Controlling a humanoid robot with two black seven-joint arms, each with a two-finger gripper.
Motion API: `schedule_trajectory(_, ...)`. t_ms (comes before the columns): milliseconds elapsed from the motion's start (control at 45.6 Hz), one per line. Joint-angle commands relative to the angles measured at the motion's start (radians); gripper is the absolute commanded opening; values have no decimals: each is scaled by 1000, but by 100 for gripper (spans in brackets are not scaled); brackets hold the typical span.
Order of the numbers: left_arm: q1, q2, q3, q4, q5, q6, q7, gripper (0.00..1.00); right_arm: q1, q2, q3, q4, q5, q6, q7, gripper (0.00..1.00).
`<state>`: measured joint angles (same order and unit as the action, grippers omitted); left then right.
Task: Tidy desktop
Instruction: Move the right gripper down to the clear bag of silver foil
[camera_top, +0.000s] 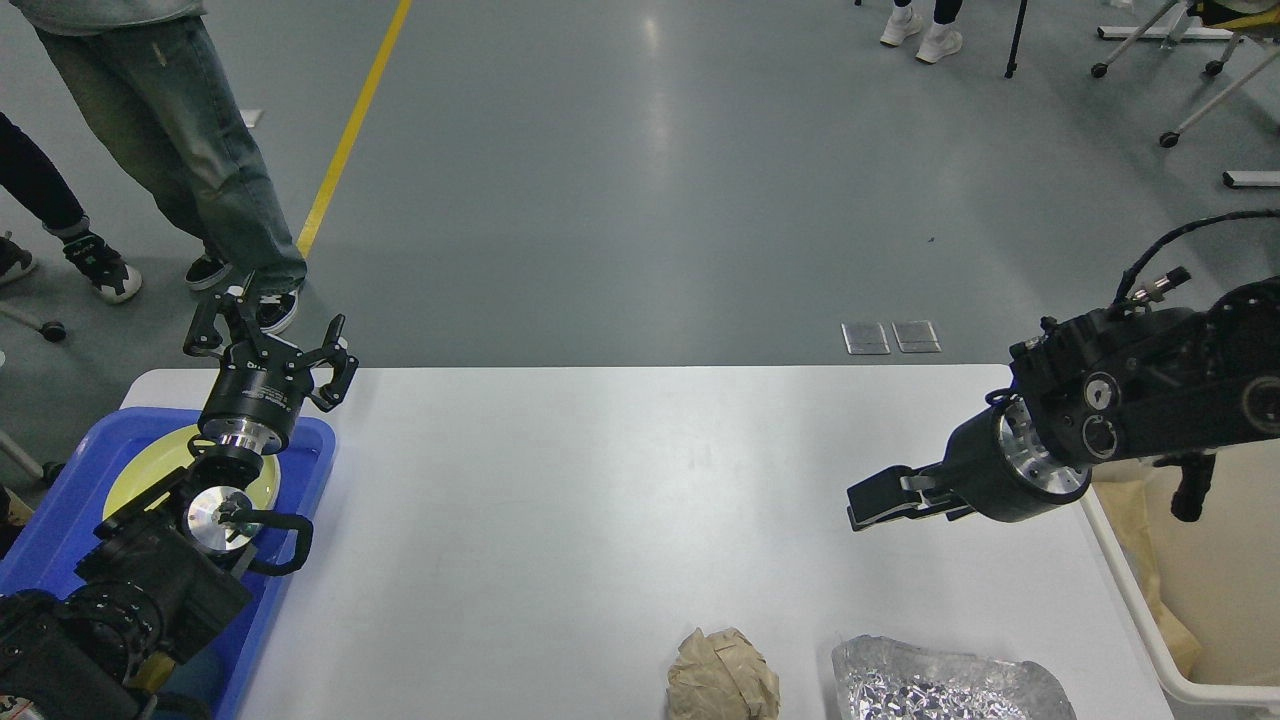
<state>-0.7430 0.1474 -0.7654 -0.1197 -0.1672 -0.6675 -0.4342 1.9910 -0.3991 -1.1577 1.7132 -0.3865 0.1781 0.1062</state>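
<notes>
Now: R gripper (868, 503) over table (600, 480) R edge, jaws nearly together; foil wad (950, 688) below it at near edge, long axis L–R; L gripper (268, 335) spread, far.

Your worktop (600, 520) looks smooth, matt white. At its near edge you have a crumpled ball of tan paper (722, 676) and a wrinkled, shiny foil bag (950, 688). The blue tray (60, 520) and beige bin (1200, 560) look like smooth plastic. The grey floor (640, 180) is glossy.
</notes>
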Motion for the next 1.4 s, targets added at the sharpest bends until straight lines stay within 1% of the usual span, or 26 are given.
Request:
schedule_trajectory(0, 1, 0, 1, 0, 0, 0, 0, 96, -66, -35, -25, -12, -6, -3, 0, 100)
schedule_trajectory(110, -1, 0, 1, 0, 0, 0, 0, 96, -179, -95, -69, -29, -22, -15, 1, 100)
schedule_trajectory(219, -1, 0, 0, 0, 0, 0, 0, 96, -302, -197, -76, -50, -97, -52, 4, 100)
schedule_trajectory(285, 1, 0, 0, 0, 0, 0, 0, 96, -388, -247, -74, -76, -155, -89, 4, 100)
schedule_trajectory(416, -1, 1, 0, -1, 0, -1, 0, 96, -549, -299, -76, -132, -201, -184, 7, 100)
schedule_trajectory(526, -1, 0, 2, 0, 0, -1, 0, 96, -627, -310, -65, -153, -203, -273, 18, 100)
schedule_trajectory(614, -1, 0, 0, 0, 0, -1, 0, 96, -658, -308, -63, -156, -201, -334, 52, 100)
schedule_trajectory(679, 1, 0, 0, 0, 0, 0, 0, 96, -679, -305, -63, -159, -201, -353, 78, 100)
schedule_trajectory(745, -1, 0, 0, 0, 0, 0, 0, 96, -698, -300, -63, -173, -203, -359, 93, 100)
schedule_trajectory(877, -1, 0, 0, 0, 0, 0, 0, 96, -771, -288, -63, -259, -203, -397, 118, 100)
schedule_trajectory(899, 1, 0, 0, 0, 0, 0, 0, 96, -785, -282, -63, -274, -203, -407, 122, 98)
schedule_trajectory(942, 1, 0, 0, 0, 0, 0, 0, 96, -808, -273, -63, -300, -201, -419, 136, 94)
schedule_trajectory(986, -1, 0, 0, 0, 0, 0, 0, 96, -822, -273, -63, -316, -201, -427, 156, 83)
schedule_trajectory(1052, -1, 0, 0, 0, 0, 0, 0, 96, -825, -277, -63, -319, -201, -433, 194, 62)
schedule_trajectory(1118, 1, 0, 0, 0, 0, 0, 0, 96, -830, -279, -63, -319, -201, -439, 228, 37)
schedule_trajectory(1184, -1, 0, 0, 0, 0, 0, 0, 96, -830, -279, -62, -319, -201, -450, 233, 19)
schedule_trajectory(1227, -1, 0, 0, 0, 0, 0, 0, 96, -830, -279, -62, -319, -201, -456, 234, 12)
schedule_trajectory(1249, 1, 0, 0, 0, 0, 0, 0, 96, -830, -280, -62, -319, -201, -457, 236, 0)
schedule_trajectory(1381, -1, 0, 0, 0, 0, 0, 0, 96, -830, -280, -60, -314, -200, -482, 237, 0)
